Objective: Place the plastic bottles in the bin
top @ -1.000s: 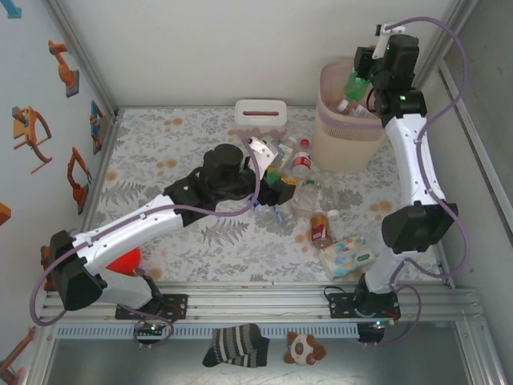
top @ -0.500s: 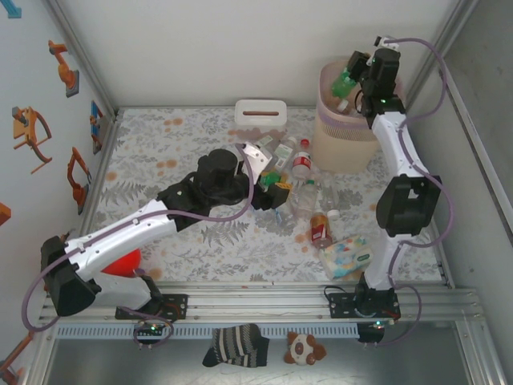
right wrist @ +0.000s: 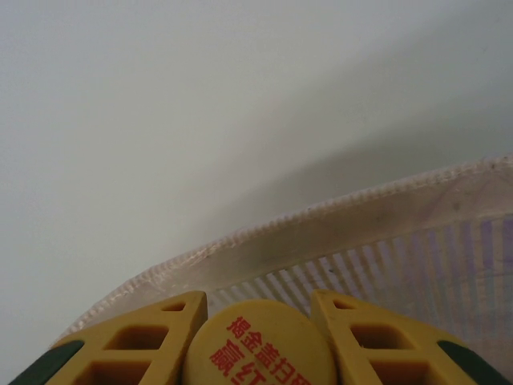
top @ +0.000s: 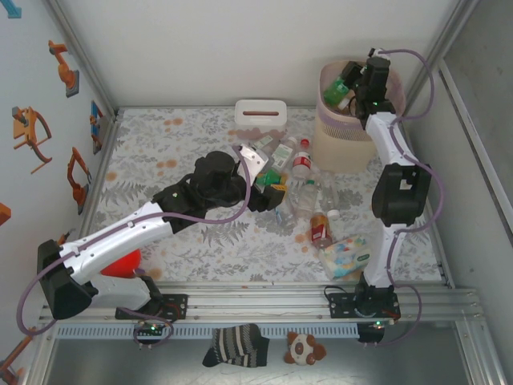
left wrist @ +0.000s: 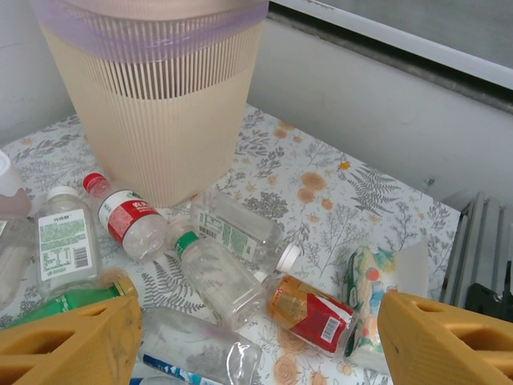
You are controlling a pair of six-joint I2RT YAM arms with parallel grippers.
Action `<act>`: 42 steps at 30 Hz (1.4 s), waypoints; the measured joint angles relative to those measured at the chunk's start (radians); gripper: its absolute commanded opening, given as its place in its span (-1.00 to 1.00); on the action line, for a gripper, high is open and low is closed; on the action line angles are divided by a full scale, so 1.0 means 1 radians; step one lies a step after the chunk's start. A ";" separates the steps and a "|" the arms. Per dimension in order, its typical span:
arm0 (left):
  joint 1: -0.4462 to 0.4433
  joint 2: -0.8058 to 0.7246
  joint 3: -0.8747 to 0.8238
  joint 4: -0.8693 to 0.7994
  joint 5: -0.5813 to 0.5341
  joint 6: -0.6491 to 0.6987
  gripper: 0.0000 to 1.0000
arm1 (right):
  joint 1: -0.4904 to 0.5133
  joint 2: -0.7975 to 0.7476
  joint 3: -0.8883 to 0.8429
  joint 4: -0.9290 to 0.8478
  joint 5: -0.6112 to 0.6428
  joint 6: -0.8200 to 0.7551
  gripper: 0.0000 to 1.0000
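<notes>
Looking down from the top camera, a floral-patterned table (top: pixel 184 152) fills the middle of the frame. In the upper right stands the bin (top: pixel 345 140), a tall wastebasket with a pale pink rim and a ribbed beige body. The right gripper (top: pixel 351 87) hangs over the bin's open mouth, clamped on a green bottle (top: pixel 340 90). In the right wrist view, its yellow fingers (right wrist: pixel 152 337) press on both sides of a round yellow cap (right wrist: pixel 256 345) printed with red characters, and the bin's rim curves behind.

At the centre of the top view, just left of the bin's foot, lies a heap of bottles (top: pixel 300 188). The left gripper (top: pixel 272 181) hovers at the heap's left edge, jaws spread wide with nothing between them.

The left wrist view shows the heap close up, with every bottle on its side:
- a red-labelled bottle (left wrist: pixel 128 220) with a red cap, near the bin's base
- a clear bottle with a white cap (left wrist: pixel 64 241) at centre left
- a clear bottle with a green cap (left wrist: pixel 212 273) in the middle
- an amber bottle (left wrist: pixel 309 309) with a red label, lower centre
- a crumpled clear bottle (left wrist: pixel 192 345) at the bottom edge

A soft pack of wipes (left wrist: pixel 369 305) sits at lower right, just beside the amber bottle.
</notes>
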 measured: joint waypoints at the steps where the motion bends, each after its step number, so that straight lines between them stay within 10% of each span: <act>1: 0.000 -0.001 0.000 -0.002 -0.002 0.000 0.54 | -0.003 0.014 0.018 -0.007 -0.003 0.000 -0.47; 10: 0.000 -0.005 -0.007 -0.003 -0.009 0.000 0.54 | -0.028 0.076 0.103 -0.081 -0.006 0.000 -0.43; 25: 0.001 0.002 -0.008 -0.003 -0.010 0.001 0.54 | -0.030 0.074 0.176 -0.348 0.086 -0.108 0.33; 38: 0.008 0.061 -0.005 -0.003 0.013 0.001 0.54 | -0.027 -0.076 0.180 -0.438 0.177 -0.274 0.35; 42: 0.009 0.071 -0.003 -0.002 0.022 0.000 0.54 | -0.027 -0.121 0.180 -0.436 0.164 -0.302 0.09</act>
